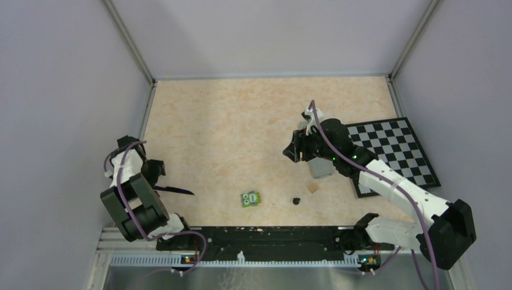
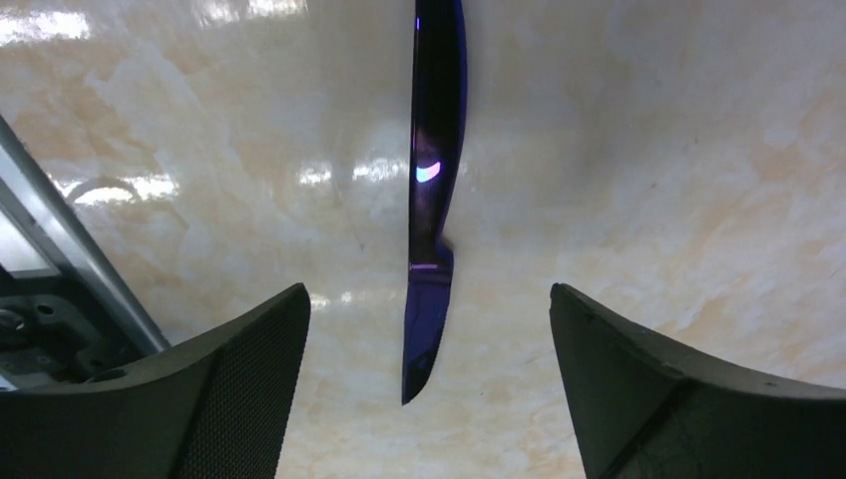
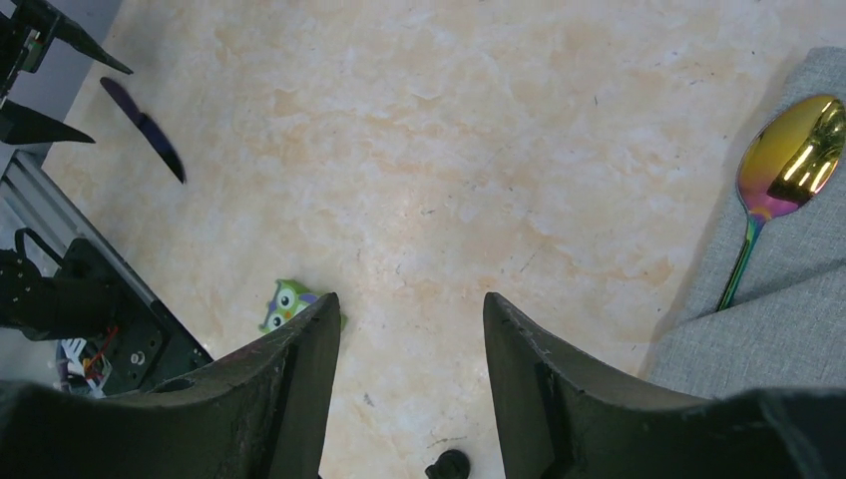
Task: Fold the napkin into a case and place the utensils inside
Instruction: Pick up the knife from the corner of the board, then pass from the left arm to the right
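Your left gripper (image 2: 427,291) spread wide, knife (image 2: 437,150) flat on the table (image 2: 648,150) between its fingers, untouched, far end cut off at the top, your right gripper (image 3: 409,299) parted, empty, spoon (image 3: 788,150) on the napkin (image 3: 788,299) alongside, napkin cropped at the edge, mostly hidden under your right arm (image 1: 386,181) from above.

left arm (image 1: 136,208), right arm (image 1: 395,184): white link shells, black blocky joint housings. one purple cable (image 1: 122,184) runs along each arm. small green lights near the right wrist. left tool (image 2: 429,289): black wedge-shaped fingers (image 2: 239,389), fine mesh texture on the inner faces. right tool (image 3: 409,299): same black fingers, matte, lightly scuffed. both bases sit on a black rail (image 1: 272,237).
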Robot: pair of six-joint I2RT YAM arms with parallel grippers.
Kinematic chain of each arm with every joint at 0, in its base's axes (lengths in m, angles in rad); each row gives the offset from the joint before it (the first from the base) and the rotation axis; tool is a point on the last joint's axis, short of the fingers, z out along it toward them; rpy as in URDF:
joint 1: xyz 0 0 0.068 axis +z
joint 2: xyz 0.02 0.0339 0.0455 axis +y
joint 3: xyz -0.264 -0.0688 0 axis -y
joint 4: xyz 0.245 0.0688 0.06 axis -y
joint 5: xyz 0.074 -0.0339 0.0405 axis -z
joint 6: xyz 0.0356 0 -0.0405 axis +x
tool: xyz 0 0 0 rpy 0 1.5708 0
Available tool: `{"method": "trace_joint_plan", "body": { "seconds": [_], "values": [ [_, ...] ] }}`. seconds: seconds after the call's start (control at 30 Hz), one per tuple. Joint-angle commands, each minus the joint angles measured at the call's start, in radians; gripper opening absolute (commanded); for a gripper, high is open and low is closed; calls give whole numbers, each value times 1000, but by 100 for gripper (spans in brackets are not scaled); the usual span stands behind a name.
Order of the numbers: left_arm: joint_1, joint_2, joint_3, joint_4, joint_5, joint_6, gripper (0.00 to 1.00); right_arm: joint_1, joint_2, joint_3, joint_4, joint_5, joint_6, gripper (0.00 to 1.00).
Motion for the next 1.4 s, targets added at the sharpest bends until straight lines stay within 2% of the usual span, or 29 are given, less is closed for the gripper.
{"method": "trace_joint_plan", "body": {
  "seconds": [0.0, 0.13, 0.27, 0.4, 0.53, 0.63, 0.73, 0.93, 1.03, 1.2, 1.37],
  "values": [
    [74, 35, -27, 115, 29, 10, 90, 24, -43, 10, 9, 46, -25, 54],
    [121, 92, -29, 131, 32, 17, 77, 30, -44, 11, 3, 58, -28, 54],
    [124, 102, -48, 127, -25, -11, 75, 30, -35, 13, 8, 63, -29, 54],
    [124, 113, -106, 179, 2, -21, 60, 30, -25, 16, 8, 70, -30, 54],
    [125, 157, -130, 221, 1, -21, 53, 30, -20, 19, 5, 73, -32, 54],
    [126, 191, -126, 235, 9, -11, 37, 30, -19, 20, 3, 80, -32, 54],
    [126, 206, -123, 236, 17, 1, 29, 29, -18, 20, 2, 90, -33, 54],
    [123, 187, -126, 266, 102, 69, 12, 17, -6, 20, 6, 94, -33, 54],
    [117, 161, -139, 291, 199, 105, 2, 6, 6, 14, 13, 93, -32, 54],
    [22, 75, -119, 310, 317, 170, 0, -20, 31, 11, 16, 92, -35, 54],
    [-136, 33, -61, 344, 445, 211, 0, -25, 48, 11, 23, 47, -62, 54]
  ]
}}
